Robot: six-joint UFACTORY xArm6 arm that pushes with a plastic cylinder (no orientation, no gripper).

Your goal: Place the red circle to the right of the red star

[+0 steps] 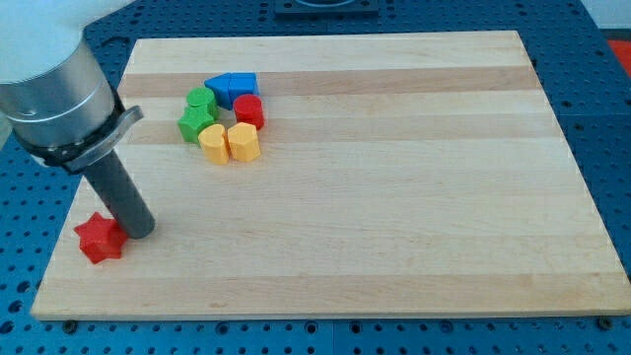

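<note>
The red star lies near the board's bottom left corner. My tip rests on the board just right of the red star, touching or almost touching it. The red circle sits in a cluster of blocks near the view's top, left of centre, well above and to the right of my tip. It touches the yellow blocks below it and the blue block above it.
The cluster also holds two blue blocks, two green blocks and two yellow blocks. The wooden board lies on a blue perforated table. The arm's grey body covers the view's top left.
</note>
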